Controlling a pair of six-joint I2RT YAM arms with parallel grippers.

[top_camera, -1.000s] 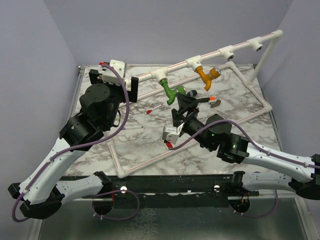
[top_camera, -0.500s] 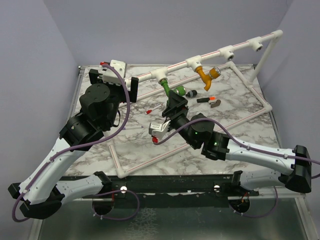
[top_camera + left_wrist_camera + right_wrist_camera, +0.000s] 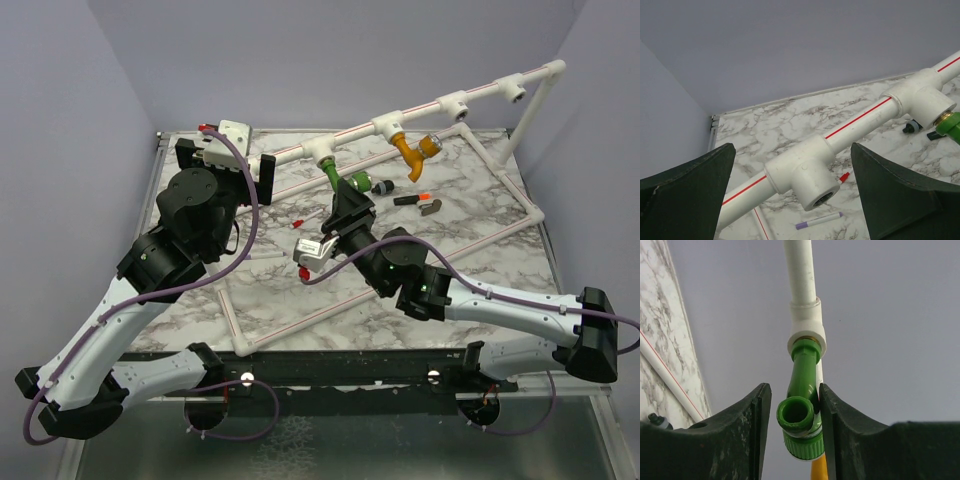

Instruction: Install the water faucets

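Note:
The green water faucet point(image 3: 336, 177) hangs screwed into a T-socket of the white red-striped pipe frame point(image 3: 440, 105). My right gripper point(image 3: 349, 203) reaches up from below it. In the right wrist view the green faucet point(image 3: 802, 412) sits between the fingers of the right gripper point(image 3: 792, 390): the right finger touches its knob, and a thin gap shows at the left finger. The mustard-orange faucet point(image 3: 410, 152) hangs from the neighbouring socket. My left gripper point(image 3: 228, 165) stands wide open at the frame's left end. An empty T-socket point(image 3: 805, 175) lies between the fingers of the left gripper point(image 3: 792, 147), and neither finger touches it.
A purple pen point(image 3: 819, 220) and a red-capped pen point(image 3: 305, 220) lie on the marble table point(image 3: 470, 190) inside the frame's base rails. A dark round part point(image 3: 380, 186) and a black and red piece point(image 3: 418, 200) rest near the green faucet. Grey walls close the back and sides.
My right arm has swung left and forward, bringing its fingers up around the green faucet, and the jaws have narrowed. The left arm has not moved.

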